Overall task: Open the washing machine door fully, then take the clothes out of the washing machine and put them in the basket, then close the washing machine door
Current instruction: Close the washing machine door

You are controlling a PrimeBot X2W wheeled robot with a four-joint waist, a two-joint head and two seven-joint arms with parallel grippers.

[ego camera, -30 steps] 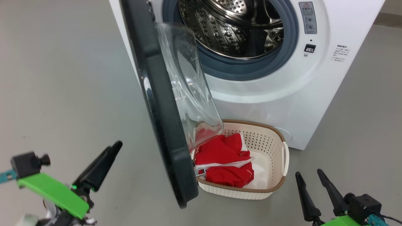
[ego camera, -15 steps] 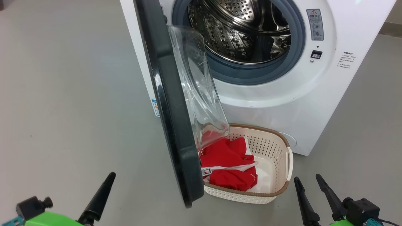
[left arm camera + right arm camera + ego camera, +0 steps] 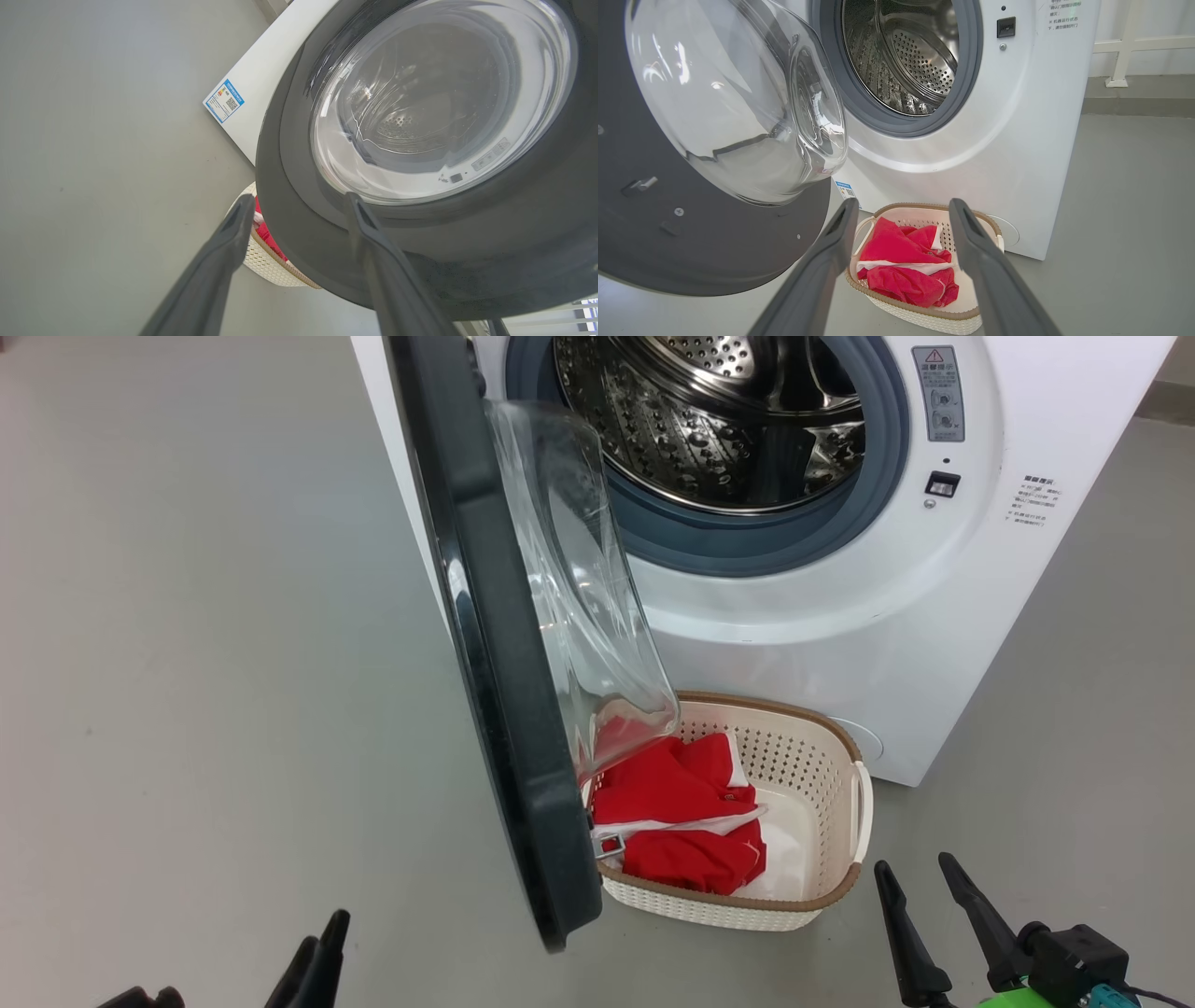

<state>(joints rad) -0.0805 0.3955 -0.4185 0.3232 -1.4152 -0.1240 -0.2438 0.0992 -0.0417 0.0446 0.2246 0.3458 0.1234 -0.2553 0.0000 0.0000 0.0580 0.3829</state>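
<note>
The white washing machine (image 3: 840, 644) stands with its door (image 3: 504, 709) swung out, edge-on to me, the glass bowl (image 3: 579, 579) facing the bare steel drum (image 3: 728, 420). Below it the cream basket (image 3: 822, 765) sits on the floor with the red and white clothes (image 3: 681, 803) lying in it. My left gripper (image 3: 299, 198) is open, well clear of the door's outer black ring (image 3: 289, 242), holding nothing; its fingers (image 3: 317, 961) show at the bottom edge of the head view. My right gripper (image 3: 913, 861) is open and empty, right of the basket; it (image 3: 904, 203) looks at the clothes (image 3: 896, 252).
Grey floor (image 3: 187, 663) spreads wide to the left of the door. A blue label (image 3: 224, 100) is on the machine's side. The basket's near corner (image 3: 266, 261) lies under the door's lower edge. A white rail (image 3: 1125, 51) runs behind the machine on the right.
My left gripper has dropped from beside the door's outer face to the bottom edge of the head view. The camera has shifted a little. Door, basket and right gripper stay put.
</note>
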